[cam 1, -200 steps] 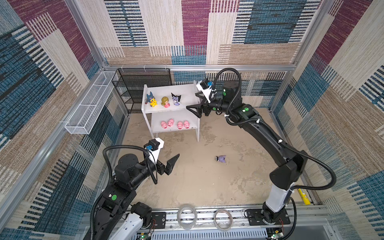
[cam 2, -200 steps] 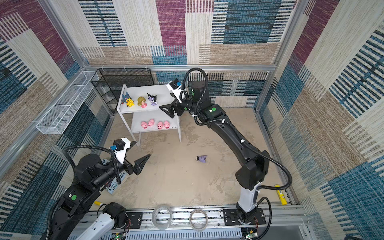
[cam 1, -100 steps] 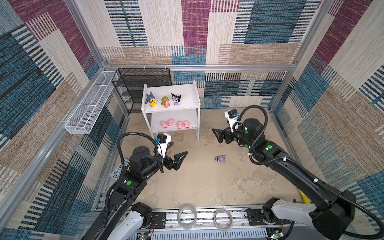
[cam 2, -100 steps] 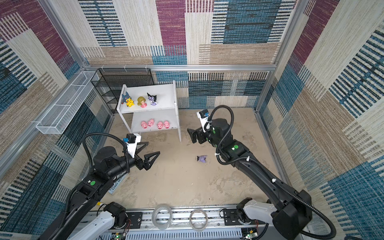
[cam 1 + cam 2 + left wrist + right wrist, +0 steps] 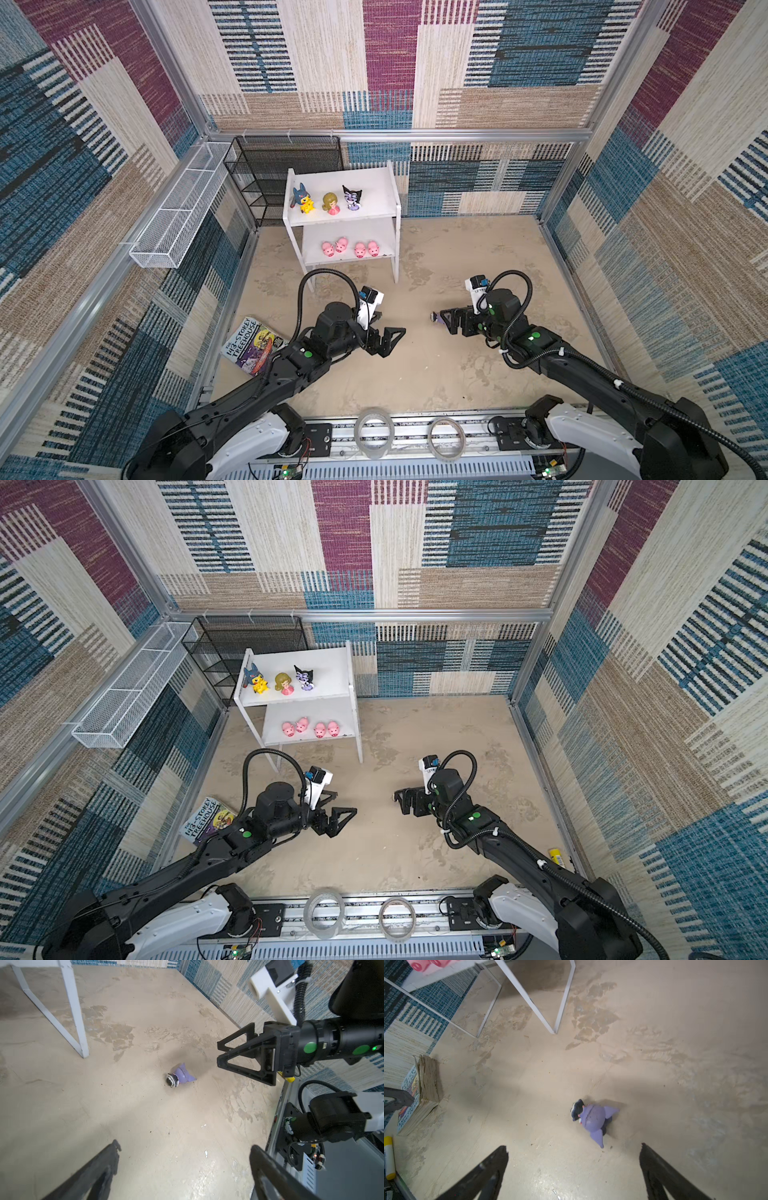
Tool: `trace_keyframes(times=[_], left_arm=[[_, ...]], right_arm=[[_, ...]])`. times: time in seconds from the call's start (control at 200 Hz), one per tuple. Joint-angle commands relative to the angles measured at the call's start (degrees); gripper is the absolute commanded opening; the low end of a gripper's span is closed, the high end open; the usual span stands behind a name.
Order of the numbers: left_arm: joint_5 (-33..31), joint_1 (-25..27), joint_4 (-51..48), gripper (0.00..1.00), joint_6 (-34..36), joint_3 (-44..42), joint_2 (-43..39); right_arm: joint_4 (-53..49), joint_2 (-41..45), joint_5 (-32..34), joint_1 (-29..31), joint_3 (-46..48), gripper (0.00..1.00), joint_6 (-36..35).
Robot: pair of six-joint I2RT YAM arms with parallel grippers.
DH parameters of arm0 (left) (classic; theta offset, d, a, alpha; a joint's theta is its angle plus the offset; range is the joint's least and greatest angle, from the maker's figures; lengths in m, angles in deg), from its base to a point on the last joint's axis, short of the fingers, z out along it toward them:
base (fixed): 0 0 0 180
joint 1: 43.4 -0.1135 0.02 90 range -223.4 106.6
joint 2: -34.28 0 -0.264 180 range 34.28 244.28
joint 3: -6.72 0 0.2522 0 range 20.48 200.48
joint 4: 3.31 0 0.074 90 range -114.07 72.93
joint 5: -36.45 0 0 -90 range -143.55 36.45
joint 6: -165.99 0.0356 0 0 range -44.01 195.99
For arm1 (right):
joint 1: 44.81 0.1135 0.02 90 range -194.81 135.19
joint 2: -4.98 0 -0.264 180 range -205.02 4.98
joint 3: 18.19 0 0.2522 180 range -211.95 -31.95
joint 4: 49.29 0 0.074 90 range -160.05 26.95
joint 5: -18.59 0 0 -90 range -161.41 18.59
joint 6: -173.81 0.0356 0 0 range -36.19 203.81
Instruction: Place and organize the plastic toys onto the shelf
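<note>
The white shelf [image 5: 374, 178] holds three toys on its top board: a yellow one with a blue hood [image 5: 302, 199], a blond pink-dressed doll [image 5: 331, 203] and a black-and-purple one [image 5: 352, 197]. Several pink pigs [image 5: 341, 246] stand in a row on the lower board. One more purple-and-black toy [image 5: 591, 1119] lies on its side on the floor. My right gripper [image 5: 573, 1146] hangs open just short of it, nothing between the fingers, and hides most of the toy in both top views. My left gripper [image 5: 388, 332] is open and empty, facing the toy [image 5: 180, 1076] from the left.
A paperback book [image 5: 253, 347] lies by the left wall, and a yellow tube [image 5: 556, 856] by the right wall. A black mesh rack [image 5: 282, 174] and a white wire basket [image 5: 178, 216] stand left of the shelf. Two tape rolls [image 5: 374, 430] sit on the front rail.
My right arm has swung away from the shelf's top board and come down to the purple toy on the floor. My left gripper has moved right, toward the middle of the floor.
</note>
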Motion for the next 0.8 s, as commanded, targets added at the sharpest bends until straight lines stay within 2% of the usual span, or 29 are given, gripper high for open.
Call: trace_keyframes(times=[0.0,0.135,0.23,0.391,0.506,0.791], left_arm=[[-2.1,0.6,6.0,0.99,0.9,0.0,1.5],[-2.2,0.8,6.1,0.99,1.8,0.4,2.0],[-2.2,0.8,5.7,0.99,2.3,0.4,1.8],[-2.2,0.8,4.5,0.99,3.2,0.8,1.5],[-2.4,0.8,4.1,0.99,3.5,0.7,1.0],[-3.7,0.8,2.9,0.99,4.6,0.8,-0.5]], right_arm=[[4.7,0.0,-6.1,-4.0,2.9,0.92,4.6],[9.0,-1.8,-11.7,-8.7,6.1,0.68,4.8],[12.7,-5.0,-15.2,-11.4,6.2,0.64,3.5],[19.4,-13.2,-24.1,-15.7,4.4,0.53,1.9],[22.5,-20.1,-30.3,-16.8,2.2,0.45,0.9],[28.4,-30.2,-34.8,-17.3,0.0,0.42,2.2]])
